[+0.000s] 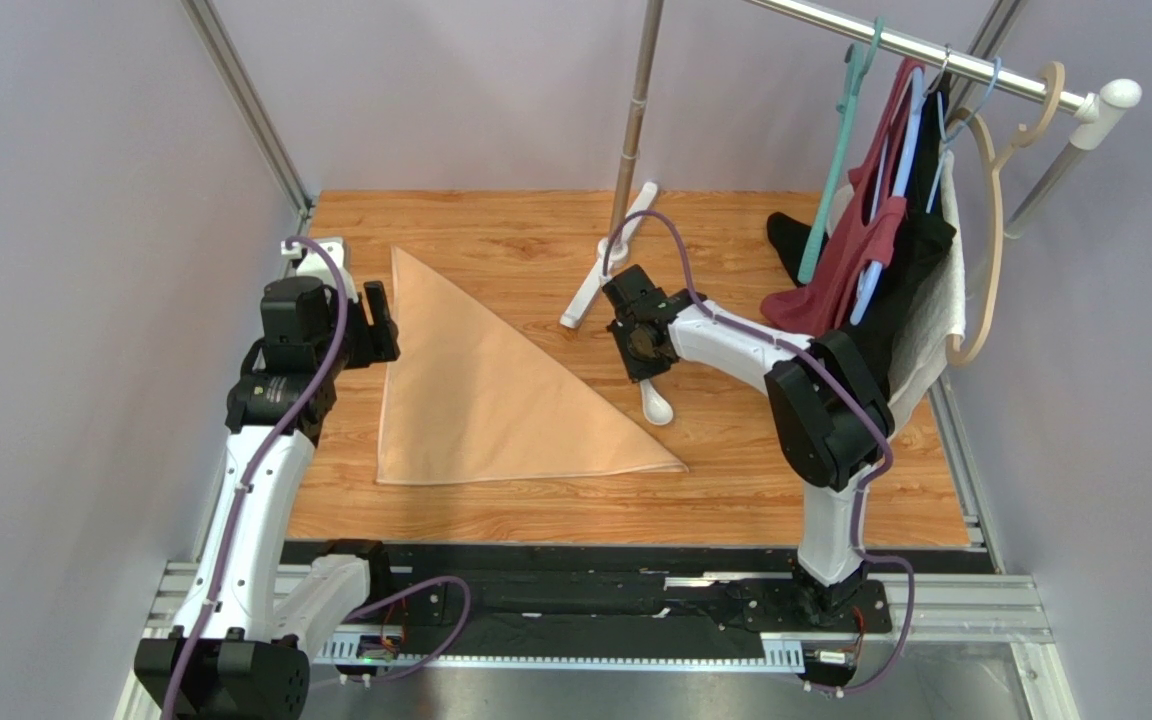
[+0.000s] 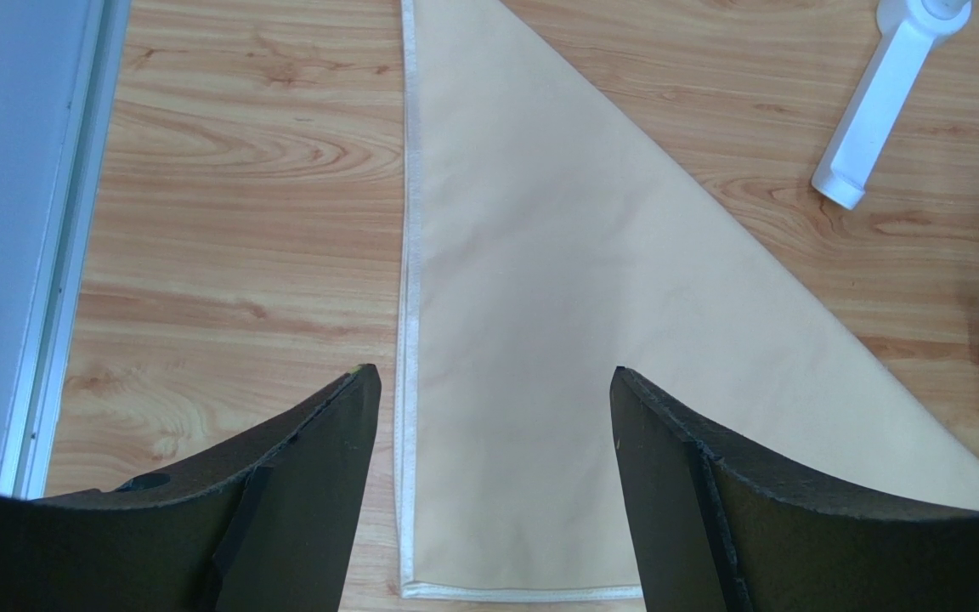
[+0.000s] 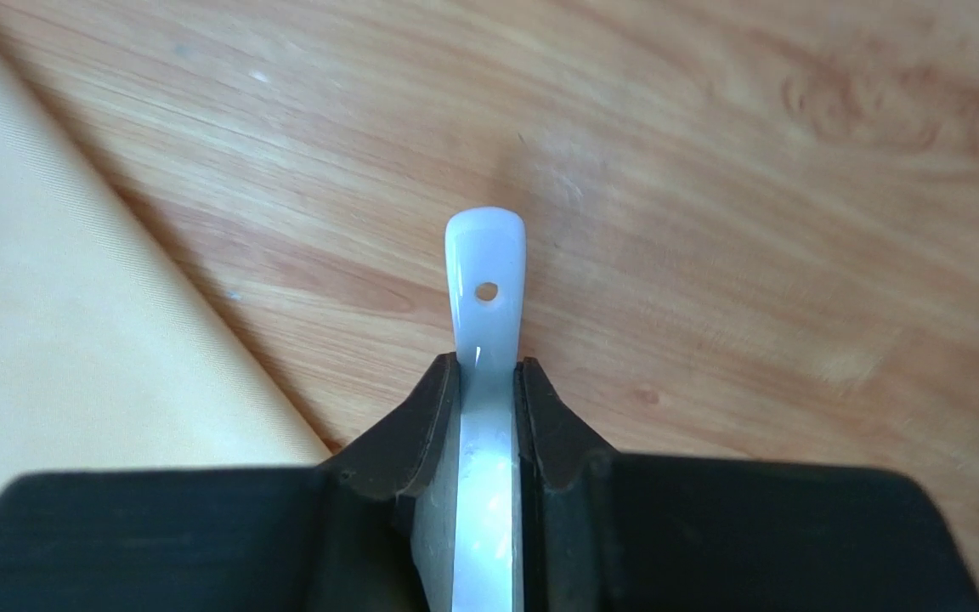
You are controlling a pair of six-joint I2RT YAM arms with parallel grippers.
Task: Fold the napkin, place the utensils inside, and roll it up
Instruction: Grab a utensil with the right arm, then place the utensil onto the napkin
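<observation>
Wood table point(image 1: 755, 458) — L tool point(image 2: 492, 376) wide by napkin point(image 2: 546, 319), R tool point(image 3: 491, 370) tight on spoon point(image 3: 485, 262), clear only on wrist cam.

Noted: napkin point(image 1: 492, 387) plain peach-tan; spoon point(image 1: 657, 402) white; table point(image 1: 755, 495) orange-brown wood grain; garments point(image 1: 856, 270), far right, dark red, black, white.

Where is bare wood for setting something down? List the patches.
Bare wood: far strip between napkin tip and pole foot; near strip along the napkin's front hem. Crowded: far right under the hanging garments, and by the right gripper holding the spoon.
</observation>
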